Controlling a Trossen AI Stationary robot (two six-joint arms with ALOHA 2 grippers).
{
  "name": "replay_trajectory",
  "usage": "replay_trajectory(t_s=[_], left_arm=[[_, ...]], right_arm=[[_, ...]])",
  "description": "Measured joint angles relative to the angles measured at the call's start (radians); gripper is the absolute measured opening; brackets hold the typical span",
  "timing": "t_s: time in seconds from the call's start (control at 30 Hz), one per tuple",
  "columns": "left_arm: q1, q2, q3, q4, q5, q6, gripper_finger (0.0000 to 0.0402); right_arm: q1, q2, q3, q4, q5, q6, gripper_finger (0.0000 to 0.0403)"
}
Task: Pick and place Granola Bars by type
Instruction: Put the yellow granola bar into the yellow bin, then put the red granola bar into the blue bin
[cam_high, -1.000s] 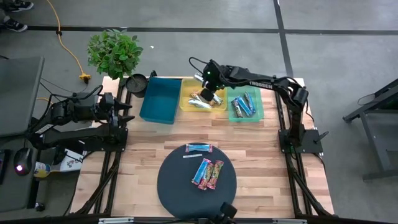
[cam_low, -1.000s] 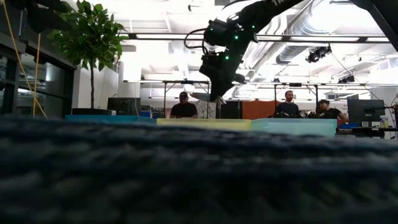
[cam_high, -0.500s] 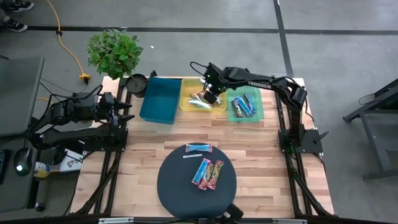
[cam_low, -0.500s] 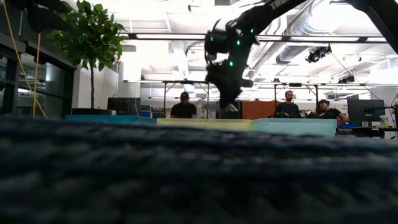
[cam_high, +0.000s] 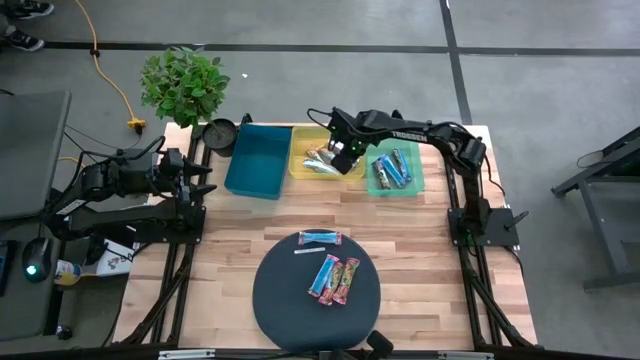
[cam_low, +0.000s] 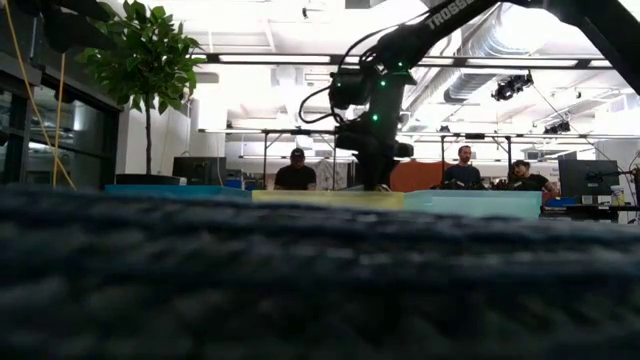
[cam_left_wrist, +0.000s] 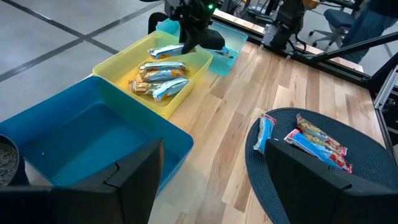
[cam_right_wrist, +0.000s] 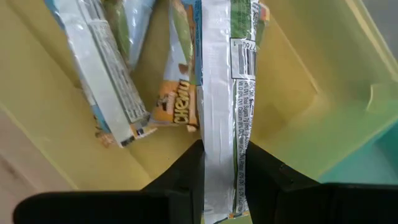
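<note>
While one second ago it hung higher, the right gripper (cam_high: 345, 160) has come down into the yellow bin (cam_high: 303, 165), jaws closed on a silver bar (cam_right_wrist: 222, 124), ready for release; left gripper (cam_high: 195, 178) waits open.

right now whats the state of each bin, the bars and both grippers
right gripper: shut on a silver bar, low over the yellow bin
left gripper: open, waiting at the table's left edge
yellow bin: holds several bars
blue bin: empty
green bin: holds blue bars
dark mat: four bars left
</note>
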Motion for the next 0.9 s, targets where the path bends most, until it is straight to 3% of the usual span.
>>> replay_trajectory(t_s=[0.37, 0.7, 0.9], left_arm=[[0.0, 0.0, 0.0, 0.0, 0.0, 0.0, 0.0273], [0.0, 0.0, 0.0, 0.0, 0.001, 0.0, 0.0273], [0.0, 0.0, 0.0, -0.012, 0.001, 0.003, 0.0273]], right_arm=[[-0.001, 0.0, 0.002, -0.001, -0.086, 0.013, 0.008], [0.001, 0.0, 0.002, 0.001, -0.136, 0.013, 0.0152], [0.002, -0.003, 0.002, 0.002, -0.228, -0.014, 0.0169]])
